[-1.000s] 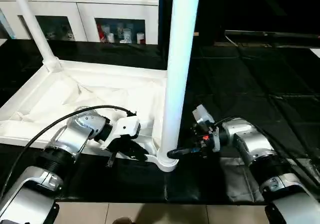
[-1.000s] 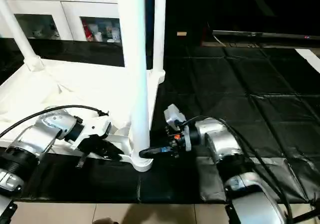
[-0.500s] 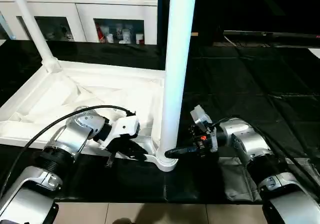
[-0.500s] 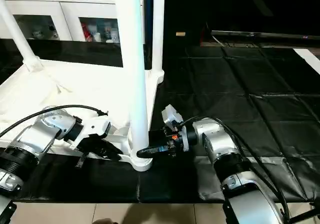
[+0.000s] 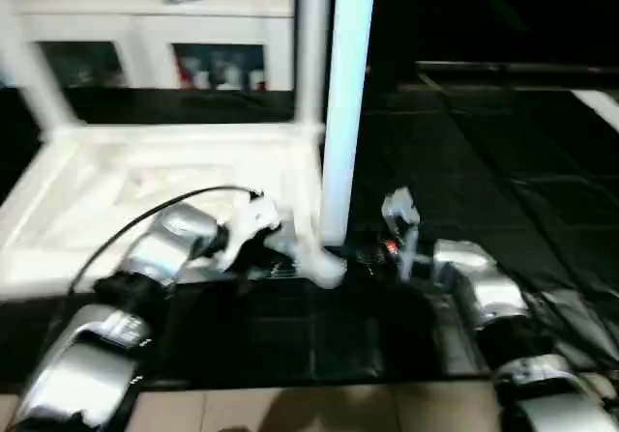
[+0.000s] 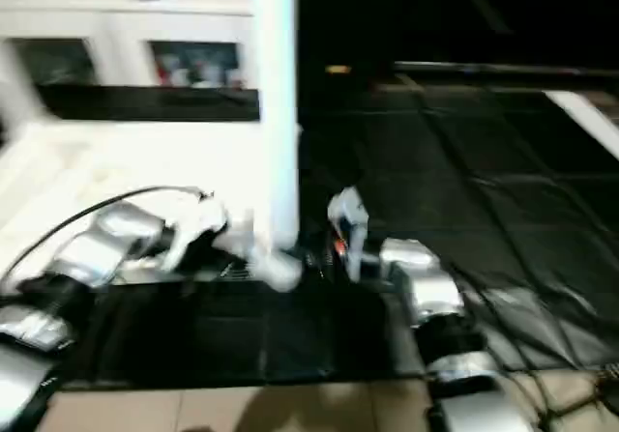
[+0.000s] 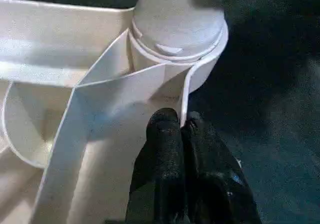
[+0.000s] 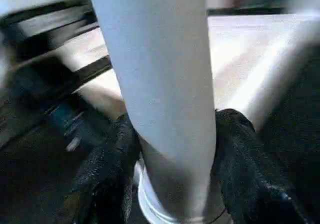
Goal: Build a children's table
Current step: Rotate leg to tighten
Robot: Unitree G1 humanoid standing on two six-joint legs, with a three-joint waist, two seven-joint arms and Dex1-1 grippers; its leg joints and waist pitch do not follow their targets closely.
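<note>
Compared with a second ago, our head camera has swung, so the whole scene sits shifted and smeared; the table itself has moved too, away from the mat's near edge. Our right hand [image 8: 170,174] has closed in around the near leg [image 5: 346,113]: its two black fingers [image 8: 110,169] now sit one on each side of the tube just above the socket, pinching it. Before, that hand only reached toward the base from the 3 o'clock side.

Our left hand [image 7: 180,149] is pressed together, fingertips meeting on the thin white rim [image 7: 186,91] of the tabletop right by the corner socket [image 7: 177,33]. Whether the rim edge is nipped between the tips or just touched, we cannot tell.

Children's table [image 5: 87,181]: upside down on the black floor mat [image 5: 503,181], ribbed underside facing up, taking up the 9 to 11 o'clock part of the head view. Near leg stands upright in the corner socket [image 5: 327,266] closest to us, about centre of frame. A second leg [image 5: 311,45] rises just behind it at 12 o'clock. A third leg [image 5: 29,84] stands at the far left corner, around 10 o'clock.

Left forearm [image 5: 164,248] comes in from 7 o'clock with a black cable [image 5: 126,224] looping over it; right forearm [image 5: 474,287] comes in from 5 o'clock.

White glass-door cabinet [image 5: 145,45] stands behind the table at 11 o'clock.
</note>
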